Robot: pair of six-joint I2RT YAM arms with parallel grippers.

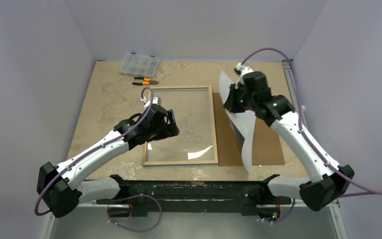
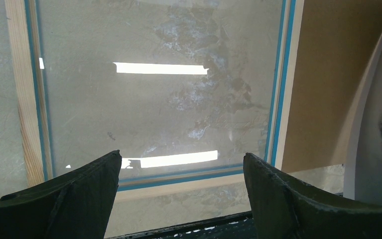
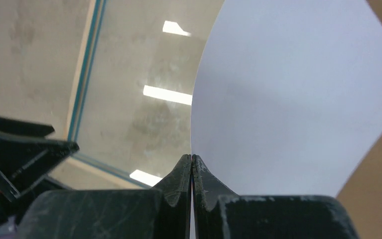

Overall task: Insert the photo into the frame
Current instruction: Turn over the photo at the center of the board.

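The frame point(image 1: 214, 124) lies flat mid-table with its light wood back up; its glass mirrors the ceiling lights. My left gripper point(image 1: 171, 127) hovers over its near left part, open and holding nothing point(image 2: 181, 169), with the wood rail point(image 2: 27, 99) and a blue inner edge below. My right gripper point(image 1: 231, 102) is shut on the edge of the photo point(image 1: 247, 139), which stands curved on edge just right of the frame. In the right wrist view the jaws point(image 3: 192, 158) pinch the sheet and the white back point(image 3: 288, 99) fills the right side. The grey print side point(image 2: 378, 124) faces the left wrist camera.
A brown cardboard backing board point(image 1: 271, 144) lies under and right of the photo. A clear organiser box point(image 1: 139, 63) and orange-handled pliers point(image 1: 145, 80) sit at the far left. The black base rail point(image 1: 189, 186) runs along the near edge. Walls close in on both sides.
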